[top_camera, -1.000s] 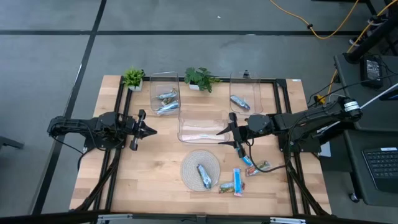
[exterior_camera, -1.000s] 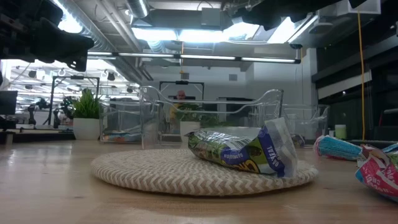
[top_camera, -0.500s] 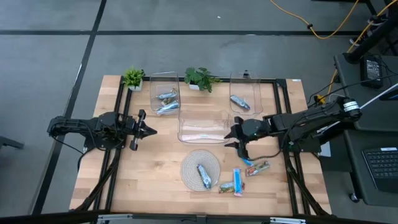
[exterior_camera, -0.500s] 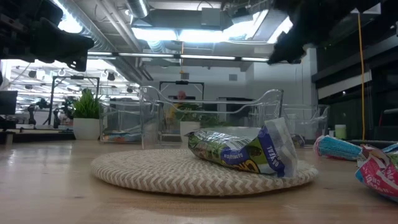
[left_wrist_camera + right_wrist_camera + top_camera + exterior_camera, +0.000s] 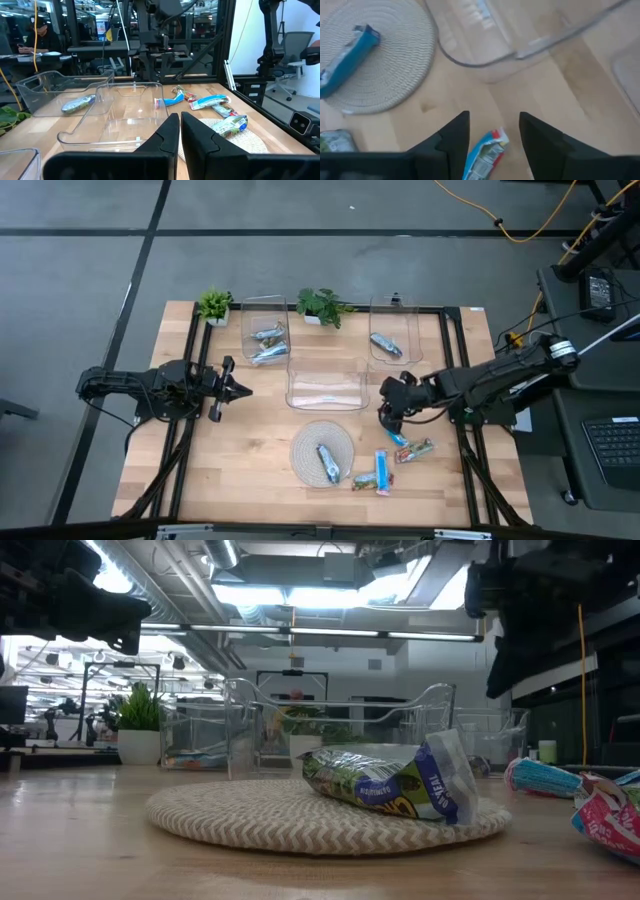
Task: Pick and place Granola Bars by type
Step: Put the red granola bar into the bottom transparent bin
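Several foil-wrapped granola bars lie loose on the table. One silvery-green and blue bar [image 5: 327,462] rests on the round woven mat [image 5: 322,450]. Others lie flat at the near right: a blue one [image 5: 382,472], a green one [image 5: 364,481], a red and green one [image 5: 416,449], and a blue one with a red end [image 5: 486,151]. My right gripper [image 5: 494,120] points steeply down above that last bar, open, one finger on each side of it without touching. My left gripper [image 5: 179,131] waits at the table's left, level and shut on nothing.
Three clear plastic bins stand at the back. The left bin [image 5: 265,330] holds silvery bars, the right bin [image 5: 388,328] holds one bar, and the wide middle bin [image 5: 325,385] lies just left of my right gripper. Two small potted plants [image 5: 214,305] stand at the far edge.
My right gripper has drawn back from the middle bin's right end toward the table's right and sunk a good way. It has tipped from nearly level to steeply down and rolled about its own axis. It now stands over the bar with the red end.
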Controlling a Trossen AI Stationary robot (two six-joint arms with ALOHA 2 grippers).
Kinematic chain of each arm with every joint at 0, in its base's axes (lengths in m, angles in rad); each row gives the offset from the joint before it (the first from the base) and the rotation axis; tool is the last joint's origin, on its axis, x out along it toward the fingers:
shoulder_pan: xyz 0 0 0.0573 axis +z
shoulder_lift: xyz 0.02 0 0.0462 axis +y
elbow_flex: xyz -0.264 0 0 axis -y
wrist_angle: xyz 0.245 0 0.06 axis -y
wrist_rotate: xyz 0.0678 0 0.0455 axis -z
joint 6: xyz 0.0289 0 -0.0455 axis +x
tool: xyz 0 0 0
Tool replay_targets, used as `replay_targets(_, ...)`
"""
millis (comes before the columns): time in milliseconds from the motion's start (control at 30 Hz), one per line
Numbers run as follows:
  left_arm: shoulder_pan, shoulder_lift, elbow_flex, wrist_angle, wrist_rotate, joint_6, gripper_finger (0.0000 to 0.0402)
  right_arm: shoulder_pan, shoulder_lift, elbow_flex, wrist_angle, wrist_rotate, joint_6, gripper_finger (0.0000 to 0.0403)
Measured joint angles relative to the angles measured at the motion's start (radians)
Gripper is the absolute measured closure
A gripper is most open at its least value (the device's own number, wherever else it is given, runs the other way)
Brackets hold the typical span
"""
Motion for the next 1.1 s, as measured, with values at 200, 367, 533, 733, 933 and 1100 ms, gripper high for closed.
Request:
replay_targets(200,0.0,0.0,0.0,0.0,0.0,0.0,0.0387,0.041,0.035,0.0,-0.003,0.007,0.076,0.0179)
replay_targets(367,0.0,0.0,0.0,0.0,0.0,0.0,0.0391,0.055,0.132,0.0,-0.008,0.024,0.162,0.0117)
replay_targets(533,0.0,0.0,0.0,0.0,0.0,0.0,0.0387,0.054,0.252,0.0,-0.022,0.078,0.218,0.0096)
replay_targets(733,0.0,0.0,0.0,0.0,0.0,0.0,0.0389,0.054,0.347,0.0,-0.025,0.044,0.227,0.0109)
replay_targets(933,0.0,0.0,0.0,0.0,0.0,0.0,0.0389,0.054,0.376,0.0,-0.02,0.024,0.227,0.0138)
replay_targets(1100,0.0,0.0,0.0,0.0,0.0,0.0,0.0387,0.054,0.372,0.0,-0.022,-0.015,0.226,0.0175)
